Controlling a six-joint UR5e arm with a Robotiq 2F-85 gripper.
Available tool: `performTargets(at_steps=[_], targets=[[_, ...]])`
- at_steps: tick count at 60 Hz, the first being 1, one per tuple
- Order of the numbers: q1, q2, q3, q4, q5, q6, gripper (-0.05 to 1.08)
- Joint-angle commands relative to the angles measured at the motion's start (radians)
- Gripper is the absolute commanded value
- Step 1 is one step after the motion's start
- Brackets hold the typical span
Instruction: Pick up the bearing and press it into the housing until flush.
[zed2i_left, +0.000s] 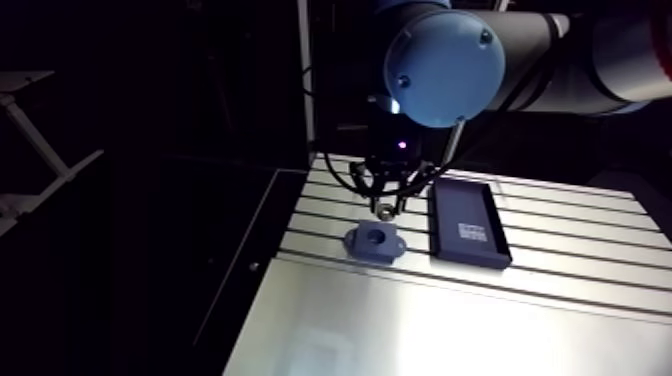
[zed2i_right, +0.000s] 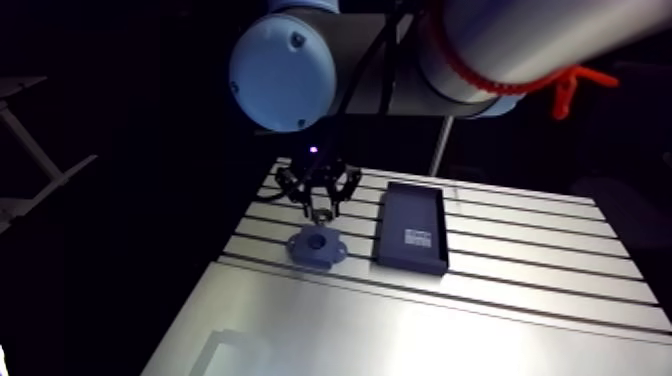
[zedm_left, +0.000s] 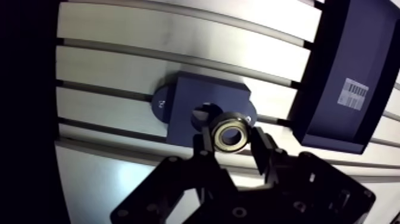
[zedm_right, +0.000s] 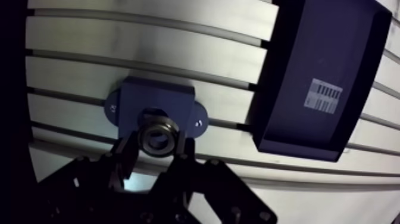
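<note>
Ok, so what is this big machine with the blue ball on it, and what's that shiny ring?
It is a robot arm; the blue ball is a cap on one of its joints. Two pictures come from a camera set apart from the arm, looking down at a metal table with grooves. The other two come from a camera at the wrist, right behind its two fingers. The fingers are pinching the shiny ring, a bearing. Just under it sits a dark blue block with a round hole, the housing, where the ring should go; it is not in yet. Beside the block lies a dark tray with a white label.
</note>
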Motion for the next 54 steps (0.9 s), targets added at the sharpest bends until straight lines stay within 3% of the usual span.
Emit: performTargets(at_steps=[1,54], targets=[[0.008,0.016,0.004,-0.016,0.000,0.000,0.58],[0.031,0.050,0.021,-0.021,0.000,0.002,0.58]])
